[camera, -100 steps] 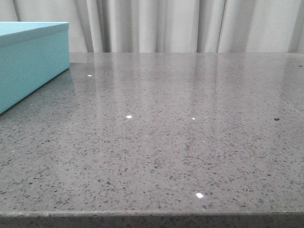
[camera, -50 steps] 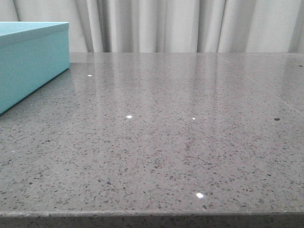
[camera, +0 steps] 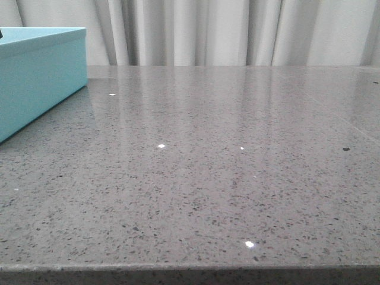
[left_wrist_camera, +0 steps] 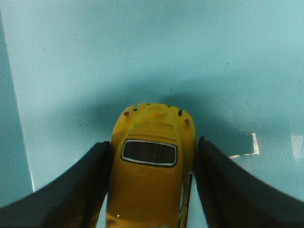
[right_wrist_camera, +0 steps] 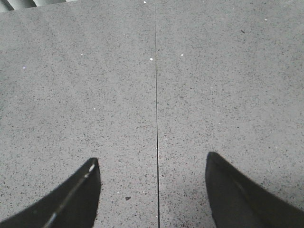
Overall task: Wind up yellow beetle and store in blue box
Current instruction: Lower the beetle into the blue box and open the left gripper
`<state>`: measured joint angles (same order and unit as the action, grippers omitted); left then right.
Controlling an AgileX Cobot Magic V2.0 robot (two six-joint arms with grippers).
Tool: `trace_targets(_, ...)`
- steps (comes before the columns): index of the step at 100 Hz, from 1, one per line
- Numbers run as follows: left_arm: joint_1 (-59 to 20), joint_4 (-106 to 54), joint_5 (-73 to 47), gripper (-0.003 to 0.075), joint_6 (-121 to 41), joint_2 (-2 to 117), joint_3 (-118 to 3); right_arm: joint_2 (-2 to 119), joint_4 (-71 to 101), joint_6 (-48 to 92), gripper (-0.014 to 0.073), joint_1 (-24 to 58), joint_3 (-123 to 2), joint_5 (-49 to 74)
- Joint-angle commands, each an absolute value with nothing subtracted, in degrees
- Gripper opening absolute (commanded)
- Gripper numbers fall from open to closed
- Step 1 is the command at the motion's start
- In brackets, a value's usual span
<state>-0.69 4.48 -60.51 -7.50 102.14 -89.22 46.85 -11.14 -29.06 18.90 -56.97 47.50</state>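
Observation:
In the left wrist view the yellow beetle sits between my two dark fingers, seen from above with its dark window and rounded end showing. My left gripper is shut on its sides, over the turquoise surface of the blue box. The car's shadow falls on that surface. In the front view the blue box stands at the far left of the table, partly cut off; neither gripper shows there. In the right wrist view my right gripper is open and empty over the grey speckled table.
The grey speckled stone table has a thin seam running across it. White curtains hang behind the far edge. The table's front edge runs along the bottom of the front view.
A small dark speck now shows at the box's top left edge in the front view. Otherwise nothing has visibly changed.

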Motion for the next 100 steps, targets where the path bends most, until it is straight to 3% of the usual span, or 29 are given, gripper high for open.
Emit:
trace_targets(1,-0.47,4.35,-57.61,0.0368,-7.05,99.07,-90.64,46.4,-12.1,-28.37,0.0476,18.97,-58.33,43.96)
trace_targets(15,-0.47,4.21,-57.13,0.0432,-7.05,99.07,-90.64,46.4,-12.1,-28.37,0.0476,18.97,-58.33,44.14)
trace_targets(48,-0.47,2.79,-56.16,0.043,-7.05,96.93,-90.64,46.46,-12.1,-27.56,0.0471,18.97,-58.33,44.47)
trace_targets(63,-0.47,-1.52,-52.5,0.0425,-7.16,92.53,-90.24,46.3,-12.1,-23.59,0.0349,18.97,-58.05,45.8)
trace_targets(75,-0.47,-2.17,-48.13,0.0342,-7.15,87.76,-87.74,44.98,-12.1,-23.55,0.0182,18.97,-56.81,44.96)
trace_targets(87,-0.47,-2.03,-45.99,0.0204,-7.15,82.7,-83.08,42.38,-12.71,-23.35,0.003,18.97,-54.49,44.04)
trace_targets(100,-0.47,-2.49,-42.01,0.0079,-7.27,76.28,-75.8,38.92,-15.0,-23.35,-0.0072,18.97,-51.24,42.51)
